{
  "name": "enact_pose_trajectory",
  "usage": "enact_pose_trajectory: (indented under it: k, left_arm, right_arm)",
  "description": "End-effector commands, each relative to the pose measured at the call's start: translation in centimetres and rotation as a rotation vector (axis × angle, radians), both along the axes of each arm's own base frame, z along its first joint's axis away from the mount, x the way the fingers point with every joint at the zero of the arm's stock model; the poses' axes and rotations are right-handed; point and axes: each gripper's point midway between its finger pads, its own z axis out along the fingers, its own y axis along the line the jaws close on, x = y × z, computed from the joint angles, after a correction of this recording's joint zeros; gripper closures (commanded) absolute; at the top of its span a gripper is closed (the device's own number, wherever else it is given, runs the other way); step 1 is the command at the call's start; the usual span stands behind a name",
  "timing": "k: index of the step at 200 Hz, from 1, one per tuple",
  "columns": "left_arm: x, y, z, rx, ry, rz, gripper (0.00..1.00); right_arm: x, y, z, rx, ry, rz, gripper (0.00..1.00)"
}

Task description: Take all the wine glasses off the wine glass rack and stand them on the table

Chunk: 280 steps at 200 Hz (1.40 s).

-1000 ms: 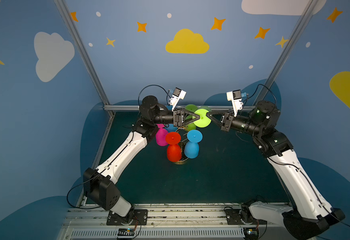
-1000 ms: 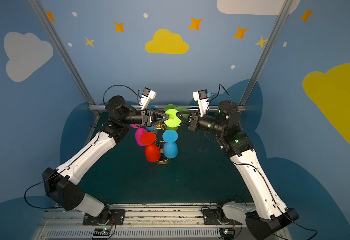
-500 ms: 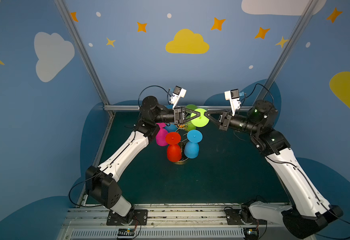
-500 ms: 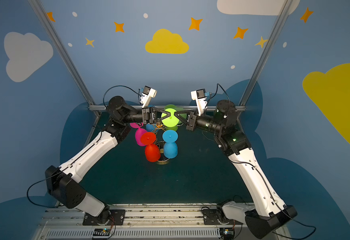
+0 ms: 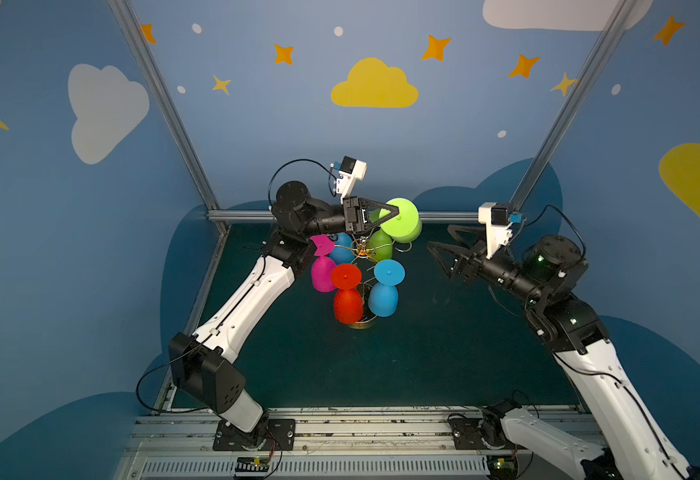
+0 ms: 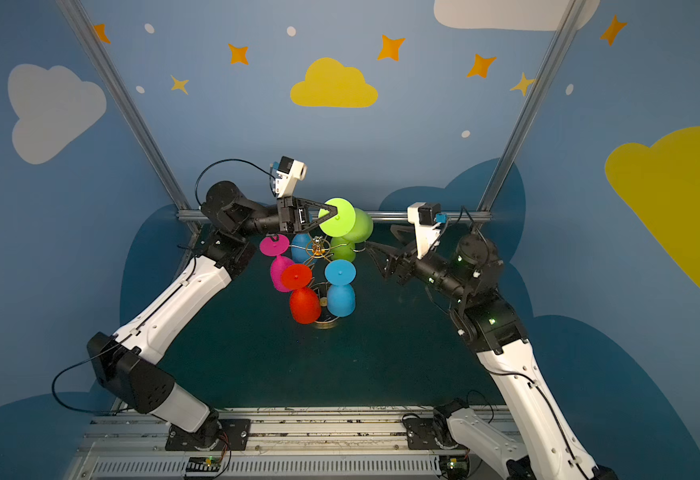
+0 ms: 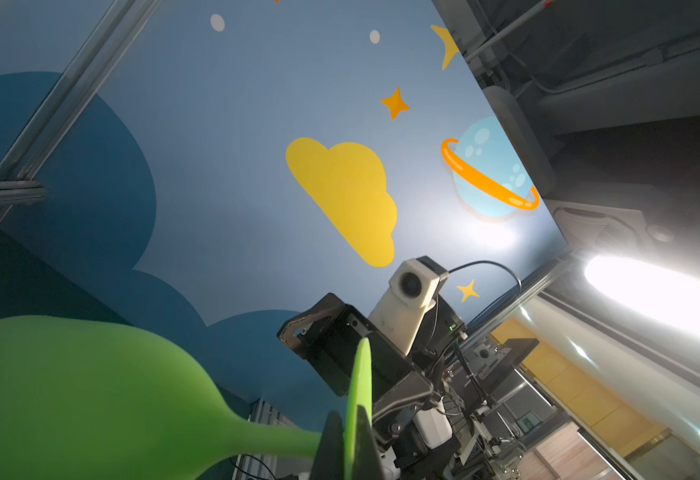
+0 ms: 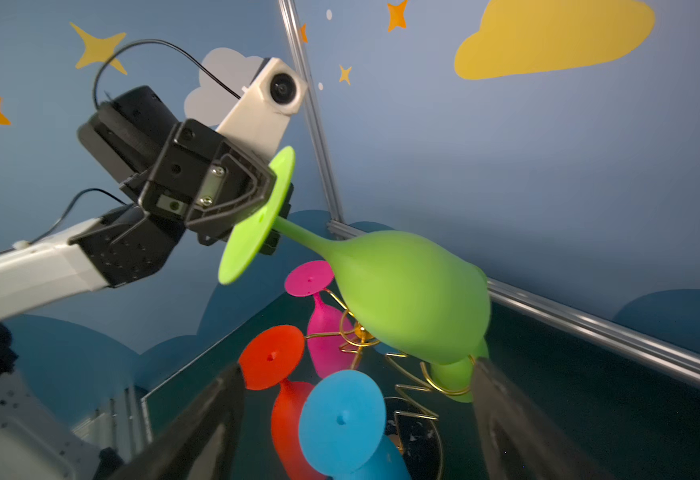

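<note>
- Pinching only the thin foot of the lime wine glass point(image 5: 402, 220), the left jaws held it sideways just above the wine glass rack point(image 5: 360, 248); it could have slipped.
- Its bowl hung near the dark green glass point(image 5: 381, 246); sinking might have knocked that.
- Spread and empty, the right jaws stood near the rack, liable to clip it.

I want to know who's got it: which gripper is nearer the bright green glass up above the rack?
Left. The left gripper is shut on the foot of the green glass; the right gripper stands open off its bowl end, not gripping it.
</note>
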Motion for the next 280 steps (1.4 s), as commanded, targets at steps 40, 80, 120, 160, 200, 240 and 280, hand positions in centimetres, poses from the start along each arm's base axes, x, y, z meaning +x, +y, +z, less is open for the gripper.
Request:
enact_pose_trajectory:
  k: [40, 80, 120, 160, 200, 240, 280]
  left_arm:
    - [0.1, 0.5, 0.9, -0.008, 0.045, 0.016, 0.97]
    - [0.0, 0.6, 1.0, -0.01, 0.061, 0.005, 0.97]
    - [-0.1, 0.6, 1.0, -0.018, 0.075, -0.003, 0.97]
    - [-0.3, 0.7, 1.3, -0.027, 0.08, -0.016, 0.97]
    - [-0.5, 0.7, 1.2, -0.03, 0.093, -0.034, 0.97]
    - [-0.6, 0.7, 1.2, -0.041, 0.109, -0.05, 0.97]
    - [-0.6, 0.8, 0.9, -0.033, 0.095, -0.041, 0.91]
  right_arm:
    - [3.2, 0.8, -1.4, -0.155, -0.235, -0.04, 0.1]
    - [3.8, 2.5, -1.0, -0.17, -0.338, 0.033, 0.09]
    - [4.9, 4.4, -1.2, -0.172, -0.347, 0.112, 0.09]
    - [5.5, 6.4, -2.0, -0.182, -0.328, 0.193, 0.09]
    - [6.5, 7.6, -2.9, -0.189, -0.308, 0.203, 0.09]
    - [6.7, 8.0, -3.3, -0.201, -0.3, 0.181, 0.12]
    - [6.4, 7.5, -3.3, -0.2, -0.275, 0.138, 0.4]
